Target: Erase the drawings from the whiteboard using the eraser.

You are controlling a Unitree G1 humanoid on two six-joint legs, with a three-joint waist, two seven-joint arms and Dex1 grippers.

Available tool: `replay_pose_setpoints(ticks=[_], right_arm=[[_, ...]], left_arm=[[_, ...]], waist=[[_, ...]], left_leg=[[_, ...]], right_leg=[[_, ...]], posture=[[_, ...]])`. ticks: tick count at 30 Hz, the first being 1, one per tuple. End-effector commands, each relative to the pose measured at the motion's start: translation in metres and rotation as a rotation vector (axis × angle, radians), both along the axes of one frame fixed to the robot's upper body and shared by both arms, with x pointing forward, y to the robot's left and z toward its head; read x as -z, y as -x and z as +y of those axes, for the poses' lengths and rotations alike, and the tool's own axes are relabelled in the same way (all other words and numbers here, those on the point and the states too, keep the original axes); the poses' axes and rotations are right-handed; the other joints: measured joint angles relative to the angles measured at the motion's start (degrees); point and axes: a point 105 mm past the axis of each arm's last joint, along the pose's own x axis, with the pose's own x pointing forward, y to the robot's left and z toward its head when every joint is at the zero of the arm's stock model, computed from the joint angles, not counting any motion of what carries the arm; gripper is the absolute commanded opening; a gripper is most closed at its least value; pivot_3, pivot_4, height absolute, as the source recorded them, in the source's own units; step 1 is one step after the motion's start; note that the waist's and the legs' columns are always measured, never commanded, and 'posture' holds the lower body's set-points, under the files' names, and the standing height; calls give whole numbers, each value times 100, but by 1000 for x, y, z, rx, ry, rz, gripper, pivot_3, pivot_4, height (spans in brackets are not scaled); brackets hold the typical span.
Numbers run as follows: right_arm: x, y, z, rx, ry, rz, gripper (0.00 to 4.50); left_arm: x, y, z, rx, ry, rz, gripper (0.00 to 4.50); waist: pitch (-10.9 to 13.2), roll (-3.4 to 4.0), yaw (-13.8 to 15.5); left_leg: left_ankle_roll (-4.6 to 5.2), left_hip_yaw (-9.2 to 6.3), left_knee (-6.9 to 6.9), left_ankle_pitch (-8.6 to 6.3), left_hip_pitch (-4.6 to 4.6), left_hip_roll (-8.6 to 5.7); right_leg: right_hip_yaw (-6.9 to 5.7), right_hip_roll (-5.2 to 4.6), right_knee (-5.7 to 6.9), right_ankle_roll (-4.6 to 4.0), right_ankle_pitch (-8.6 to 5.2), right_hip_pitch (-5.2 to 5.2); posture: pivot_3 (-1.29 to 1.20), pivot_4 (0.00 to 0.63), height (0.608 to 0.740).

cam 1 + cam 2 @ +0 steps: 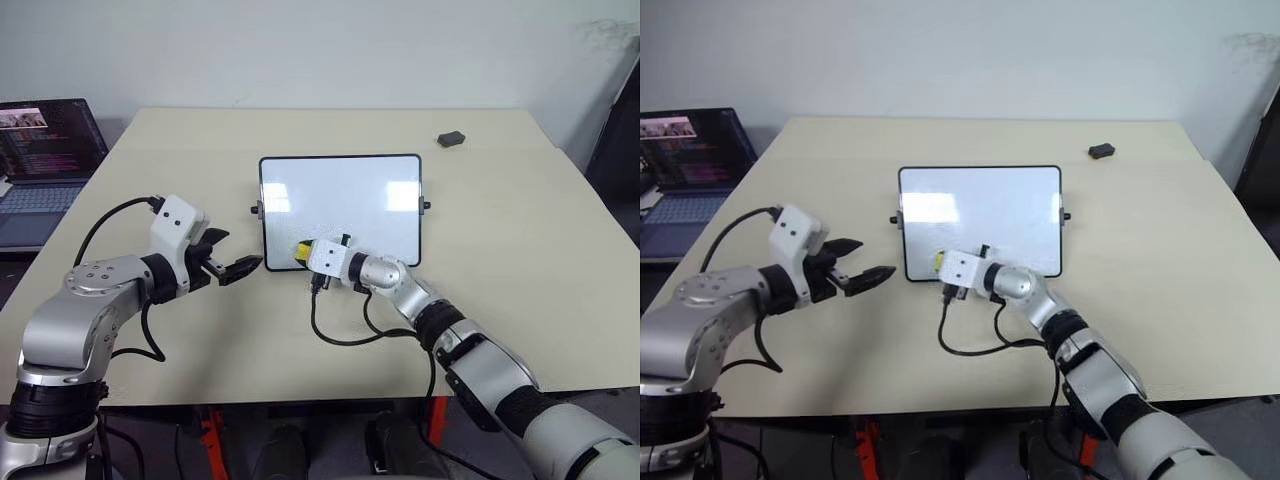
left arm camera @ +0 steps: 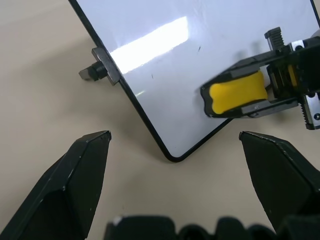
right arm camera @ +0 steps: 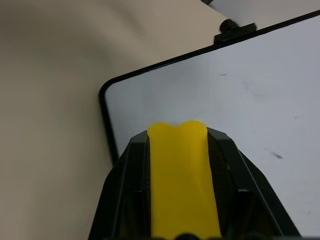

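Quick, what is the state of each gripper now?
Left gripper: open, holding nothing.
Right gripper: shut on the eraser, over the whiteboard.

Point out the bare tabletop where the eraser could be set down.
Bare: the beige table right of the black-framed whiteboard, and the strip behind it, short of the small dark grey lump. Crowded: the board's near-left corner, where both hands meet.

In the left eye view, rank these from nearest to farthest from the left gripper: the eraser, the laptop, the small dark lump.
1. The eraser, held in the right gripper at the whiteboard's near left corner.
2. The laptop, off the table's left edge.
3. The small dark lump, far right of the table, farthest from the left gripper.
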Motion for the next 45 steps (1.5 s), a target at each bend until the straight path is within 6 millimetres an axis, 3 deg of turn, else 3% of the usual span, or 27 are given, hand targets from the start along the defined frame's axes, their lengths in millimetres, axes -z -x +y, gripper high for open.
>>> replay_pose_setpoints(ticks=[1, 6, 9, 12, 15, 18, 23, 29, 30, 33, 35, 39, 42, 45], right_arm=[[-48, 5, 4, -81, -140, -95, 1164], [-129, 16, 9, -159, -422, -229, 1164], [-146, -5, 7, -41, -430, -269, 1163], [-139, -29, 9, 98, -365, -267, 1163], [-115, -36, 24, 152, -271, -198, 1162], [-94, -35, 33, 157, -217, -133, 1162], [-39, -23, 37, 128, -116, 28, 1161], [-8, -12, 26, 75, -43, 93, 1161], [-10, -9, 27, 52, -53, 93, 1161], [-49, -4, 35, -26, -199, 6, 1161], [-80, -7, 31, -26, -281, -88, 1161], [-115, -24, 13, 65, -361, -184, 1161], [-116, -42, -2, 181, -343, -192, 1160], [-93, -53, -10, 262, -269, -123, 1160]], left_arm=[[-12, 1, 4, 0, -17, -52, 4500], [-9, 3, 9, -14, -18, -45, 4500], [-6, 4, 8, -9, -14, -37, 4500], [-4, 6, 5, 2, -15, -31, 4500], [-4, 6, 4, 8, -17, -32, 4500], [-4, 6, 3, 11, -22, -31, 4500], [-4, 6, 4, 9, -20, -32, 4500], [-2, 7, 2, 13, -17, -32, 4500], [-2, 6, 2, 14, -17, -31, 4500], [-1, 5, 1, 20, -16, -31, 4500], [-2, 5, 0, 25, -17, -32, 4500], [-1, 5, -1, 29, -19, -32, 4500], [-1, 5, -3, 36, -18, -31, 4500], [0, 6, -5, 42, -20, -29, 4500]], waist=[[1, 0, 1], [1, 0, -23], [1, 1, -32], [0, -1, -2], [0, -1, 10], [1, 0, -1], [-1, -3, -1], [-1, -3, 0], [-1, -3, 3], [0, -2, 2], [2, 1, -1], [1, 0, -1], [1, -1, -1], [0, -2, -1]], left_leg=[[0, -2, 0, 0, -8, 0], [-5, 2, -9, -3, -56, 8], [-6, -1, -9, -3, -109, 14], [-8, 0, -8, -4, -128, 10], [-8, 2, -8, -4, -128, 2], [-8, 7, -9, -4, -130, 2], [-8, 4, -8, -4, -140, 2], [-6, -2, -5, -3, -100, 1], [-6, -3, -4, -3, -90, 1], [-5, -1, -3, -2, -74, 1], [-6, -1, -2, -1, -79, 3], [-8, -3, -7, -3, -96, 5], [-9, -3, -7, -3, -120, 6], [-10, 1, -9, -4, -121, 5]], right_leg=[[-2, 0, -1, 0, 0, -5], [0, 0, 5, -28, 17, -65], [-4, 4, 8, -31, 18, -120], [-2, -1, 5, -32, 19, -135], [-1, -7, 3, -33, 19, -134], [3, -7, 2, -33, 18, -135], [0, -7, 5, -32, 18, -144], [-6, -7, 7, -33, 20, -105], [-7, -7, 7, -32, 19, -95], [-4, -4, 7, -32, 19, -79], [-4, -1, 7, -32, 19, -86], [-7, -1, 6, -33, 20, -102], [-6, -2, 5, -34, 20, -124], [-3, -3, -1, -35, 20, -124]], posture=[[0, 150, 740], [0, 150, 740], [0, 150, 740], [0, 150, 740], [0, 150, 740], [0, 150, 740], [0, 150, 740], [0, 150, 740], [0, 150, 740], [0, 150, 740], [0, 150, 740], [0, 150, 740], [0, 150, 740], [0, 150, 740]])
